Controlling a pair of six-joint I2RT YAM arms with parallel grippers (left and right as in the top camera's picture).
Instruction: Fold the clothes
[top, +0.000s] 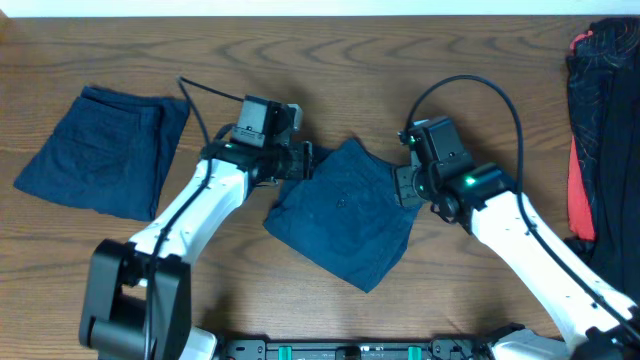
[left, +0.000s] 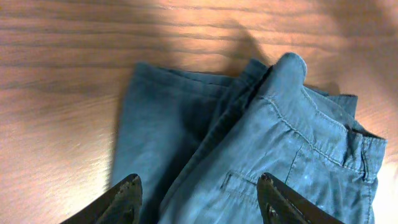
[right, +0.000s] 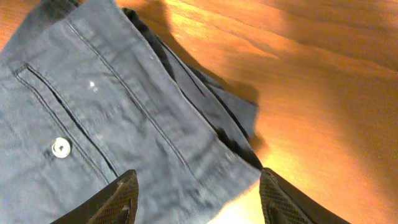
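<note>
A pair of dark navy shorts (top: 345, 215) lies folded in the middle of the table, turned diagonally. My left gripper (top: 300, 160) hovers at its upper left edge, open; the left wrist view shows the cloth's layered fold and a pocket (left: 261, 162) between the spread fingers (left: 199, 199). My right gripper (top: 408, 185) is at the shorts' right edge, open; the right wrist view shows the waistband corner, a pocket seam and, left of its fingers, a metal button (right: 61, 147). A second navy garment (top: 105, 150) lies folded at the far left.
A pile of black and red clothing (top: 600, 130) sits at the right edge of the wooden table (top: 330, 60). A black cable (top: 480, 85) loops above the right arm.
</note>
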